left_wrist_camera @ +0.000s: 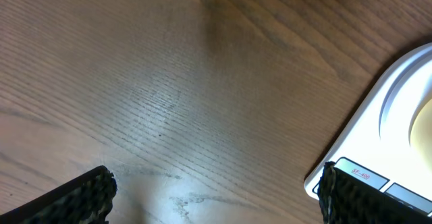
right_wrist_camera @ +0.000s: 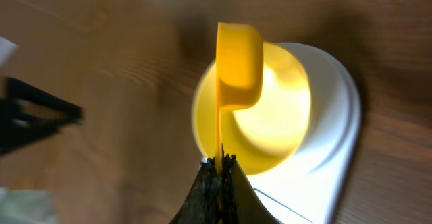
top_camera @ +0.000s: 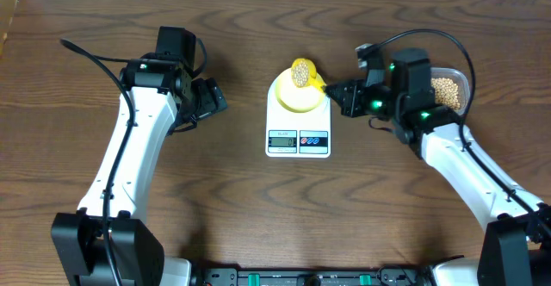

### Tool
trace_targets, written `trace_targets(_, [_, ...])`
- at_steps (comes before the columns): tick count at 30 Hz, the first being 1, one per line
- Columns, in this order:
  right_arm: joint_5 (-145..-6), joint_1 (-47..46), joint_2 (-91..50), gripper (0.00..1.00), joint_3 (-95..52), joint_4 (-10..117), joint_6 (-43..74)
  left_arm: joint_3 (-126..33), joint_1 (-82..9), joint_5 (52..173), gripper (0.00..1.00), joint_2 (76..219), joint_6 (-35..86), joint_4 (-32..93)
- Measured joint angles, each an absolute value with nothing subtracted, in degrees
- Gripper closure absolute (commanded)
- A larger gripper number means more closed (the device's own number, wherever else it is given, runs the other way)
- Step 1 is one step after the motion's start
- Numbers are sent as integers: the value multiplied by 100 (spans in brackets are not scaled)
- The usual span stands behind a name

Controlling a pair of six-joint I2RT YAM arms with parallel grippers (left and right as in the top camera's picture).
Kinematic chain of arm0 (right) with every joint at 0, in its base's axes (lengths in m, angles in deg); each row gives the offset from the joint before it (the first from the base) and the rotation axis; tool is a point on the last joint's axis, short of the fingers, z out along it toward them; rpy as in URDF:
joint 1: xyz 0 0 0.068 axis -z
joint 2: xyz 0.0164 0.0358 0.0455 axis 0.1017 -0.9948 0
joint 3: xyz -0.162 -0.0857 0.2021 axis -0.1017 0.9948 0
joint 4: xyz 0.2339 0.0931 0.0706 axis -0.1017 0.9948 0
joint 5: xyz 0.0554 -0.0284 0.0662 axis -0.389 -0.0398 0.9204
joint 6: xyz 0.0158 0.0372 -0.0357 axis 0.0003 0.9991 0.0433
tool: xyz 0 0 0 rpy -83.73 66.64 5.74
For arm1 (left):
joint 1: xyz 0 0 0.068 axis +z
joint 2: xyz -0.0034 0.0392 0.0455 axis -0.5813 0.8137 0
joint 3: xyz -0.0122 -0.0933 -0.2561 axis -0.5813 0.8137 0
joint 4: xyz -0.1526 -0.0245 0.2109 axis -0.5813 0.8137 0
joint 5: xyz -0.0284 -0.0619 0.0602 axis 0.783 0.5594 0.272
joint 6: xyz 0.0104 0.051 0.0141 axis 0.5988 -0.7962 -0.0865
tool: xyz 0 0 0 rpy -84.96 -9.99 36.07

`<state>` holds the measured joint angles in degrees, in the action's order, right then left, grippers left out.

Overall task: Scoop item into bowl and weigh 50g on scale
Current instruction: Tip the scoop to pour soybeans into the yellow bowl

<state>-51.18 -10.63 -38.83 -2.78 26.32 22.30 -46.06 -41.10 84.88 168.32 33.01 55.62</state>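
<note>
The white scale (top_camera: pixel 298 127) sits mid-table with the pale yellow bowl (top_camera: pixel 295 99) on its platform. A bright yellow scoop (top_camera: pixel 303 73) full of tan beans (top_camera: pixel 300 75) hangs over the bowl's far rim. My right gripper (top_camera: pixel 330 88) is shut on the scoop's handle. In the right wrist view the scoop (right_wrist_camera: pixel 237 65) shows edge-on above the bowl (right_wrist_camera: pixel 270 116), its handle pinched between my jaws (right_wrist_camera: pixel 221 163). My left gripper (top_camera: pixel 215 101) stands open left of the scale, nothing between its fingers. The left wrist view catches the scale's corner (left_wrist_camera: pixel 385 123).
A clear plastic tub (top_camera: pixel 449 90) holding more beans (top_camera: pixel 447 91) stands at the right, behind my right arm. The table's far edge runs along the top.
</note>
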Motion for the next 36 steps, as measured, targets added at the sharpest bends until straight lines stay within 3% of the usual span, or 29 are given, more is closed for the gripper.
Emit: trace_targets(36, [-9100, -2840, -3398, 99, -278, 2750, -1285, -4606, -4110, 8485, 2, 16832, 3301, 5562])
